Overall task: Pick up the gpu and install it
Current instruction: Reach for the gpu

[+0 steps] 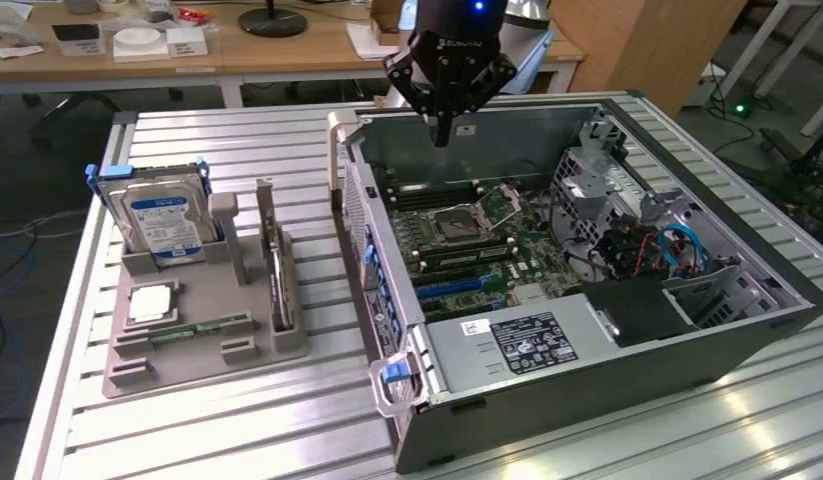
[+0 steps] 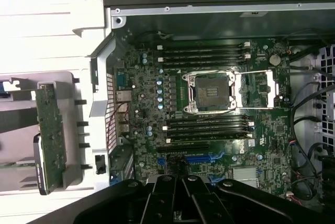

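- Fingers hang clenched and empty over the motherboard in the computer case. The gpu is well apart from them, standing on edge in the grey holder on the counter at the exterior view's left.
- Risk one, as I judge it: fingers clenched like that would come down on the card's top edge rather than either side of it, and could knock it over or jam it in its groove.
- Risk two: the card is thin and tall, and the hard drive stands just beside it, so a slightly off approach could catch the drive instead.
- Risk three: the case's left wall stands between holder and motherboard. A card carried low could clip that rim, or snag the loose cables at the exterior view's right.
- Risk four: a tilted card would likely bind in the blue slot rather than seat.
- Holder contents — hard drive upright, gpu upright, a processor chip lying flat, a memory stick lying along its groove.
- Case contents — motherboard with its socket open and empty, a power supply at the near corner, and cables.
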Controlling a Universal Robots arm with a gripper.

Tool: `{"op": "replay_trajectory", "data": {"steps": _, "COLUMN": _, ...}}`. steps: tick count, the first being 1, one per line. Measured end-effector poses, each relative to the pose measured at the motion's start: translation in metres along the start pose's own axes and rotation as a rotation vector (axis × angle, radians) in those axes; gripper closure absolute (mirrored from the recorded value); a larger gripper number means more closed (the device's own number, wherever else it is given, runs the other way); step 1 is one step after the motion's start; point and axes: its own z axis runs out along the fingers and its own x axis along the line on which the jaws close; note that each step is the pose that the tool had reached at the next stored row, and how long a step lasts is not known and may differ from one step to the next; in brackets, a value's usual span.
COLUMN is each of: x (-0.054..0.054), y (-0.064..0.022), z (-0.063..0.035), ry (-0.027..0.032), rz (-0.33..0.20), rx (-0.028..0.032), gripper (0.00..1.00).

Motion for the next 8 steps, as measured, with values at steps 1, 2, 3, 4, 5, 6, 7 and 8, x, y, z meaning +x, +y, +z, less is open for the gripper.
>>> {"op": "replay_trajectory", "data": {"steps": 1, "x": 0.0008, "y": -0.0001, "z": 0.0000, "ry": -0.0001, "rz": 0.000, "rx": -0.0001, "gripper": 0.90}}
{"op": "replay_trajectory", "data": {"steps": 2, "x": 0.0017, "y": -0.0002, "z": 0.0000, "ry": 0.0000, "rz": 0.000, "rx": -0.0001, "gripper": 0.90}}
{"op": "replay_trajectory", "data": {"steps": 3, "x": 0.0025, "y": -0.0003, "z": -0.0001, "ry": 0.0000, "rz": 0.000, "rx": 0.0000, "gripper": 0.90}}
{"op": "replay_trajectory", "data": {"steps": 4, "x": 0.0033, "y": -0.0004, "z": -0.0001, "ry": -0.0001, "rz": 0.000, "rx": 0.0000, "gripper": 0.90}}
{"op": "replay_trajectory", "data": {"steps": 5, "x": 0.0041, "y": -0.0004, "z": -0.0001, "ry": 0.0000, "rz": 0.000, "rx": -0.0001, "gripper": 0.90}}
{"op": "replay_trajectory", "data": {"steps": 6, "x": 0.0050, "y": -0.0005, "z": -0.0001, "ry": 0.0000, "rz": 0.000, "rx": 0.0000, "gripper": 0.90}}
{"op": "replay_trajectory", "data": {"steps": 7, "x": 0.0058, "y": -0.0006, "z": -0.0002, "ry": 0.0000, "rz": 0.000, "rx": 0.0000, "gripper": 0.90}}
{"op": "replay_trajectory", "data": {"steps": 8, "x": 0.0066, "y": -0.0007, "z": -0.0001, "ry": -0.0001, "rz": 0.000, "rx": -0.0001, "gripper": 0.90}}
